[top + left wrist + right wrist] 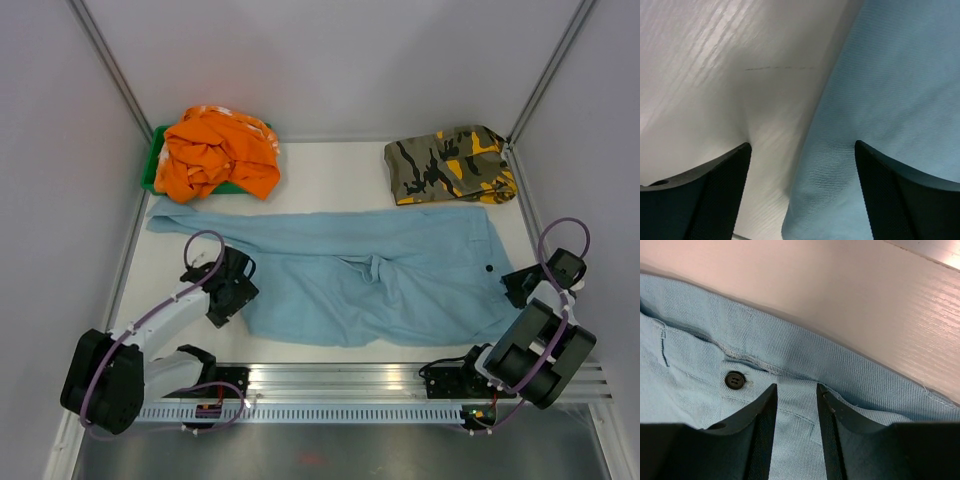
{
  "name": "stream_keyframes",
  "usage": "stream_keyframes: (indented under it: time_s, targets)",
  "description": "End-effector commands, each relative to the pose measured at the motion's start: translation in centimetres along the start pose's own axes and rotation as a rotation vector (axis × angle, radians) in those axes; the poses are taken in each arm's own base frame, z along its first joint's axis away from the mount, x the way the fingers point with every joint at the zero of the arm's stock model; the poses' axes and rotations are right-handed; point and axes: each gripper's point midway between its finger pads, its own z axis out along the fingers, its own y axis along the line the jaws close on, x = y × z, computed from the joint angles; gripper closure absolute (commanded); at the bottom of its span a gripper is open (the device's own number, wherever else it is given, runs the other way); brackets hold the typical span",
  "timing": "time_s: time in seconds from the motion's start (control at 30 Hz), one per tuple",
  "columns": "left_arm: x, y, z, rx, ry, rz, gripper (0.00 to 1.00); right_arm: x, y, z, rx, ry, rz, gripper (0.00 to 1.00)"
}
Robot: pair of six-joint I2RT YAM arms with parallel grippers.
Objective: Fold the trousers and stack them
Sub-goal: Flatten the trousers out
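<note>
Trousers (pixel 380 280) being straddled: left tool (pixel 802 144) spread over leg edge, right tool (pixel 796 385) narrowly parted beside button (pixel 734 379); thin cloth risks being under-gripped, slipping.

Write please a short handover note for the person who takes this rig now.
Left gripper: wide open, astride a leg edge of the trousers, nothing held.
Right gripper: narrowly open over their waist, beside the button; no grasp seen.
Trousers: spread out unfolded on the table, waist at the right.
Done: no fold yet.
Left: fold, then stack, perhaps on the camo garment; that is a guess.
</note>
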Motion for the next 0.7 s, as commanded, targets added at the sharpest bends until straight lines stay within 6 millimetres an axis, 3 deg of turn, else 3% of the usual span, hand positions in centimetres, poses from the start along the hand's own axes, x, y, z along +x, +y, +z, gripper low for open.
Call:
stream_keyframes:
  time_s: [0.0,0.07,0.1,0.13,0.17,0.2,0.23,0.27,0.3,0.33,0.37,0.43,0.47,0.53,0.57,0.6,0.67]
  targets:
    - [-0.1,-2.8,1.4,0.122,-0.012,-0.050,0.17,-1.3,-0.9,-0.2,0.050,-0.034,0.003,0.55]
    - [0.4,-3.1,2.0,0.136,0.005,-0.051,0.28,-1.4,-0.9,-0.3,0.049,-0.042,0.000,0.55]
    - [0.8,-3.2,2.5,0.132,0.020,-0.046,0.44,-1.4,-0.9,-0.4,0.043,-0.047,-0.004,0.56]
    - [0.9,-3.1,2.7,0.123,0.025,-0.028,0.52,-1.4,-0.7,-0.4,0.036,-0.051,-0.009,0.56]
    - [0.7,-3.4,2.7,0.113,0.028,-0.015,0.77,-1.3,-0.6,-0.5,0.027,-0.050,-0.012,0.57]
    - [0.7,-2.2,2.5,0.049,0.032,0.013,0.92,-1.2,-0.7,-0.5,0.025,-0.048,-0.016,0.57]
    - [0.3,-1.4,2.0,-0.001,0.024,0.040,0.98,-1.2,-0.6,-0.6,0.023,-0.048,-0.021,0.58]
    - [-1.8,-2.6,0.3,-0.013,-0.020,0.043,0.98,-1.2,-0.7,-0.6,0.025,-0.048,-0.021,0.58]
    - [-4.2,-1.5,-1.1,-0.094,-0.116,0.062,0.98,-1.2,-0.7,-0.6,0.026,-0.048,-0.024,0.58]
    - [-5.0,1.5,-3.4,-0.234,-0.132,0.121,0.98,-1.2,-0.7,-0.7,0.026,-0.049,-0.022,0.59]
    - [-9.6,0.7,-6.9,-0.256,-0.309,0.112,0.98,-1.1,-0.7,-0.7,0.023,-0.048,-0.026,0.59]
    - [-12.6,3.1,-11.9,-0.348,-0.425,0.159,0.98,-1.0,-0.5,-0.7,0.012,-0.046,-0.026,0.59]
    - [-15.6,2.6,-15.1,-0.337,-0.542,0.143,0.97,-1.0,-0.5,-0.7,0.009,-0.046,-0.028,0.59]
    - [-17.1,2.6,-17.5,-0.346,-0.580,0.202,0.84,-1.0,-0.4,-0.8,0.004,-0.047,-0.030,0.59]
    - [-17.3,0.8,-17.9,-0.268,-0.565,0.208,0.30,-0.9,-0.5,-0.7,0.005,-0.044,-0.030,0.59]
    - [-17.0,-0.4,-17.6,-0.217,-0.535,0.245,0.01,-0.9,-0.5,-0.7,0.006,-0.044,-0.033,0.59]
    - [-15.6,-3.3,-16.7,-0.078,-0.448,0.329,0.00,-0.9,-0.5,-0.6,0.007,-0.043,-0.032,0.59]
